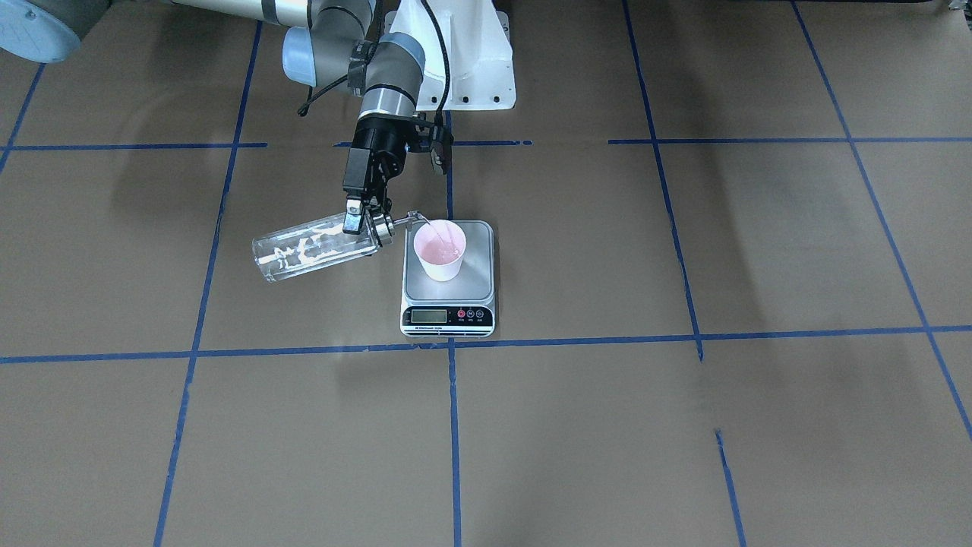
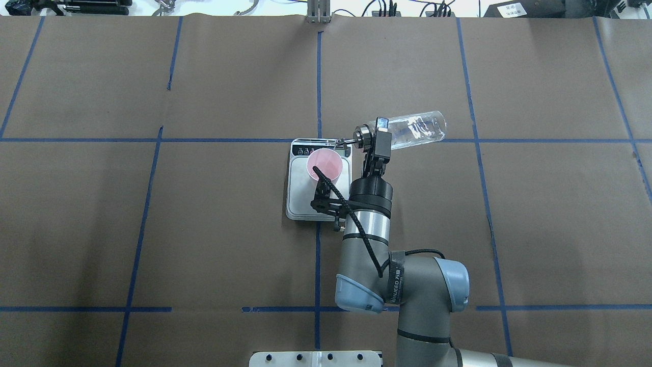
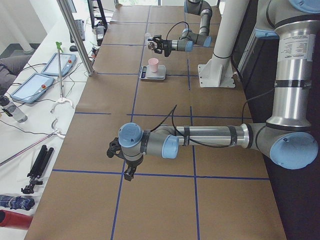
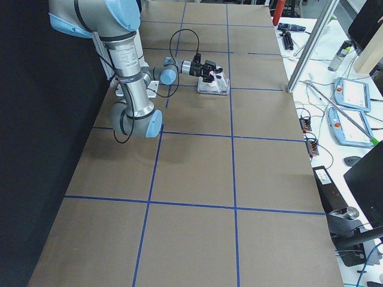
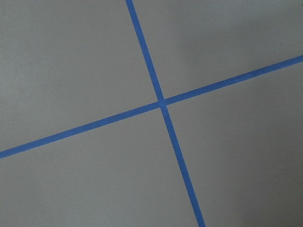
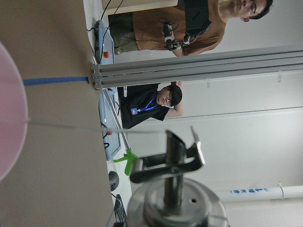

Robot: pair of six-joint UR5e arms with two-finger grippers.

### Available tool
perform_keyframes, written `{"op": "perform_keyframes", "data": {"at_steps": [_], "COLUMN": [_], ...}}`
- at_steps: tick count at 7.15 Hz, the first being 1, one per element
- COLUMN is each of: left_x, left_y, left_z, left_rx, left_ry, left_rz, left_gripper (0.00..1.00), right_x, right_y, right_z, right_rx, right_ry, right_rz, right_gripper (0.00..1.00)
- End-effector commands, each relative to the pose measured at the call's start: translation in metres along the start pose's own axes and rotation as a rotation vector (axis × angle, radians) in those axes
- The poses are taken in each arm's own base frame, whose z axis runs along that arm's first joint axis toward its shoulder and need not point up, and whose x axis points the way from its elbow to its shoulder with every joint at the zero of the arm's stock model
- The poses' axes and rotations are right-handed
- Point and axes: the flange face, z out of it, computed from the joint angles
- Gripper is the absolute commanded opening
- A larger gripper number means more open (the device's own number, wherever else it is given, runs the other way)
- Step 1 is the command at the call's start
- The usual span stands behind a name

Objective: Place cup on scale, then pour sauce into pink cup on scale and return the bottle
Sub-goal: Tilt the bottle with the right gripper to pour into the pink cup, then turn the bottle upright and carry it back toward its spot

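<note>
Your right gripper (image 1: 357, 219) is clamped on the neck end of the bottle (image 1: 311, 247), just behind its metal spout (image 1: 401, 221). The bottle is tipped almost flat in the air, with its base pointing away from the scale (image 1: 425, 287). The spout reaches over the rim of the pink cup (image 1: 440, 254), which stands upright on the scale's steel platform. You can see 1 thin stream of clear sauce (image 1: 427, 223) running from the spout into the cup. Your left gripper (image 3: 129, 172) hangs high over the brown table (image 1: 683, 425), well apart from the scale; you cannot tell whether its 2 fingers are parted or closed.
</note>
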Motion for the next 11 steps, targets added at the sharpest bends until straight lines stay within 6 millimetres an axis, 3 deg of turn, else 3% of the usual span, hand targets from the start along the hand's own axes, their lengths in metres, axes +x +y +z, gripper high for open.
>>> {"op": "perform_keyframes", "data": {"at_steps": [1,2,4,6,7,11], "left_x": [0.001,0.001,0.002,0.001,0.001,0.002], "left_y": [-0.001,-0.001,-0.002,-0.002,-0.002,-0.002], "left_z": [0.000,0.000,-0.001,-0.001,-0.001,-0.001], "left_rx": [0.000,0.001,0.003,0.002,0.002,0.003], "left_ry": [0.000,0.000,0.001,0.000,0.000,-0.001], "left_rz": [0.002,0.004,0.005,0.005,0.005,0.006], "left_gripper": [1.00,1.00,1.00,1.00,1.00,1.00], "right_x": [0.018,0.019,0.019,0.046,0.044,0.036], "right_y": [-0.003,0.003,0.018,0.020,0.029,0.063], "right_z": [-0.004,-0.004,-0.004,-0.010,-0.010,0.014], "right_rx": [0.049,0.063,0.085,0.097,0.069,0.017], "right_ry": [-0.062,-0.101,-0.188,-0.288,-0.303,-0.352], "right_rz": [0.247,0.310,0.613,0.900,1.058,1.052], "right_gripper": [0.00,0.00,0.00,0.00,0.00,0.00]}}
